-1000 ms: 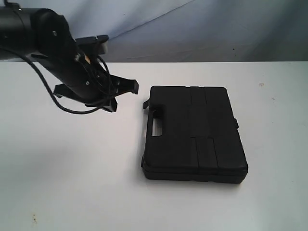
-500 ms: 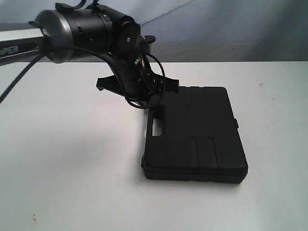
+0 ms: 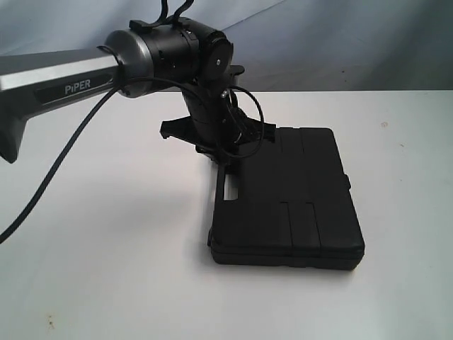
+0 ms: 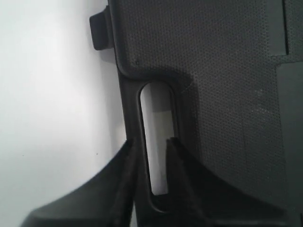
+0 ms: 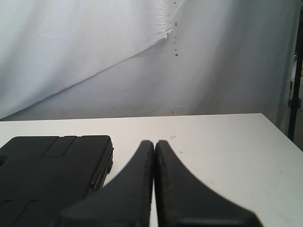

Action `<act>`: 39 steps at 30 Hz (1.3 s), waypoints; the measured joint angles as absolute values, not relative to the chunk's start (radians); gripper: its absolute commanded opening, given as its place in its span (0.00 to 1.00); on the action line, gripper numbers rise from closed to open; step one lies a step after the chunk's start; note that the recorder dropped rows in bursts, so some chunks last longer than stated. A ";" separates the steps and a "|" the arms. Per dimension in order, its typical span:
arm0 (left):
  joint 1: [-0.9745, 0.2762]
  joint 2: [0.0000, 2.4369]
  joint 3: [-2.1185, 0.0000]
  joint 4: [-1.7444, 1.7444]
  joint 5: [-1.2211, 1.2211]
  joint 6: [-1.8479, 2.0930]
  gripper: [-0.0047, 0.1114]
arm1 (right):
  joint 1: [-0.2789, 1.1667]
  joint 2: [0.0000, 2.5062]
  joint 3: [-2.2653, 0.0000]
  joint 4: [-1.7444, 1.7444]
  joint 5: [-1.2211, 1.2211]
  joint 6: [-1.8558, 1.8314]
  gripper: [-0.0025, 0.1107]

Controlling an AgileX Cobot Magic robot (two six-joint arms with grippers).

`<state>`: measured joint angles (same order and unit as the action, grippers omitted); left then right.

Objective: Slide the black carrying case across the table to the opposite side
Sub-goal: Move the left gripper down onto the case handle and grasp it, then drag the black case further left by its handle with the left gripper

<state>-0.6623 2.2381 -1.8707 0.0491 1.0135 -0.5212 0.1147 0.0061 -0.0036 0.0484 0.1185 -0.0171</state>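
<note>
The white table [image 3: 106, 269] fills most of what I can see. The black carrying case [image 3: 297, 205] lies flat on it, a little right of the middle, its handle side turned to the left. The left arm [image 3: 71, 78] reaches in over that side. Its left pincer [image 4: 150, 142] is over the handle slot [image 4: 156, 109], fingers slightly spread, one to each side of the opening; I can't tell whether they touch it. The right pincer [image 5: 154, 144] is pressed together, empty, held high, well away from the case's other side.
</note>
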 measured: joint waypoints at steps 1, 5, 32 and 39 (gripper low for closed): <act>-0.662 2.238 -1.871 0.049 1.016 -0.521 0.42 | 0.115 0.006 -0.004 0.048 0.118 -0.017 0.02; -0.662 2.238 -1.873 0.053 1.020 -0.521 0.42 | 0.115 0.006 -0.004 0.048 0.118 -0.017 0.02; -0.662 2.372 -1.874 0.057 1.000 -0.517 0.38 | 0.115 0.006 -0.004 0.048 0.118 -0.015 0.02; -0.662 2.385 -1.874 0.063 0.980 -0.535 0.04 | 0.115 0.006 -0.004 0.048 0.118 -0.015 0.02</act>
<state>-0.6623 2.3850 -1.8736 0.0628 0.9802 -0.5346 0.1147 0.0061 -0.0036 0.0484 0.1185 -0.0152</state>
